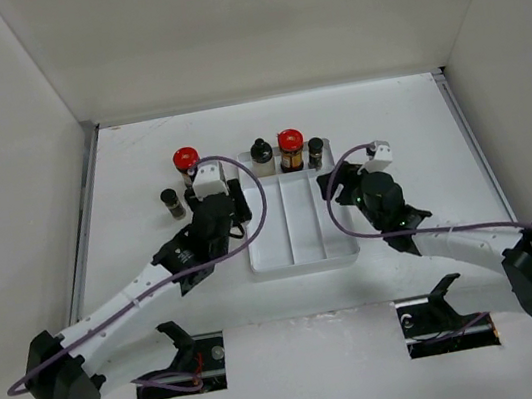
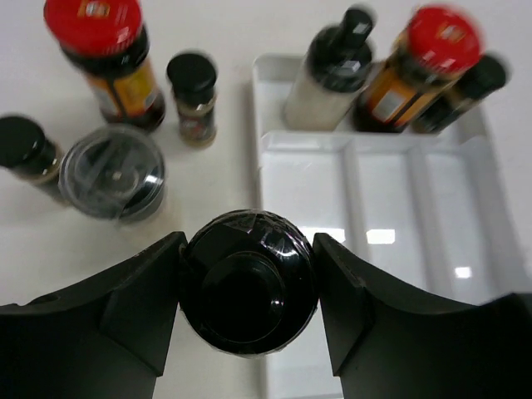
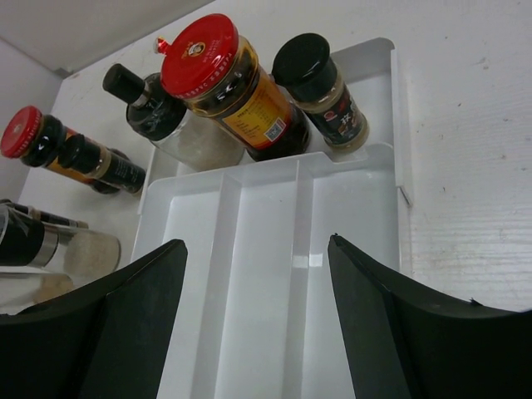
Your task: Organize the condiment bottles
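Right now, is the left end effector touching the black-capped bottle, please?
Touching: left wrist view shows the left end effector clamped around the black-capped bottle.

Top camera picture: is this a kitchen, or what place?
Probably a robot testing booth, not a kitchen. Plain white walls box in a white tabletop, two white robot arms with purple cables are bolted on, and the left pincer grips a black-capped bottle by a white divided plastic tray.

Figure: layout as you see it from above. The tray (image 1: 299,247) lies mid-table (image 1: 406,127). In its far compartment (image 3: 366,62) three bottles (image 1: 291,151) stand side by side. Left of the tray, four bottles (image 2: 112,170) stand on the table. Your left claw (image 2: 247,249) holds a fifth bottle (image 2: 248,303) at the tray's left edge; your right claw (image 3: 258,274) hangs over the tray's right side.
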Action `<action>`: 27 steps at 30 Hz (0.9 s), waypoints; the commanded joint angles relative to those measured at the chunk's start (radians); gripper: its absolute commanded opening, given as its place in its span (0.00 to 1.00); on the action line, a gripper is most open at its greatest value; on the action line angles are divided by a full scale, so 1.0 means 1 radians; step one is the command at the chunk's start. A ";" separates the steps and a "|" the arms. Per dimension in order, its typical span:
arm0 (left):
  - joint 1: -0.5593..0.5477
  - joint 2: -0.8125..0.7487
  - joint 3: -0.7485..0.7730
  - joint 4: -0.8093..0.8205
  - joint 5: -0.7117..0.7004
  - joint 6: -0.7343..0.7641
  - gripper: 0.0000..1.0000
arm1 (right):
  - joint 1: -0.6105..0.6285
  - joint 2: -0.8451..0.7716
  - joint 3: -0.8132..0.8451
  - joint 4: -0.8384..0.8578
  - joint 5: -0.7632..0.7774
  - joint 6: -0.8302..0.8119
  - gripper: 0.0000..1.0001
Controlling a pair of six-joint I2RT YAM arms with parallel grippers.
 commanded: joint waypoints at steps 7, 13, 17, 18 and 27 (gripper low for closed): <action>-0.009 0.245 0.177 0.384 0.130 0.015 0.36 | -0.127 -0.097 -0.084 0.063 0.075 0.113 0.34; -0.017 0.509 0.347 0.486 0.191 0.052 0.37 | -0.205 -0.138 -0.115 0.037 0.021 0.182 0.19; -0.022 0.647 0.439 0.483 0.202 0.066 0.37 | -0.204 -0.112 -0.103 0.034 0.004 0.178 0.26; -0.023 0.678 0.453 0.483 0.203 0.069 0.37 | -0.206 -0.106 -0.103 0.039 -0.002 0.179 0.27; -0.032 0.795 0.492 0.483 0.193 0.080 0.37 | -0.216 -0.125 -0.118 0.056 0.004 0.187 0.38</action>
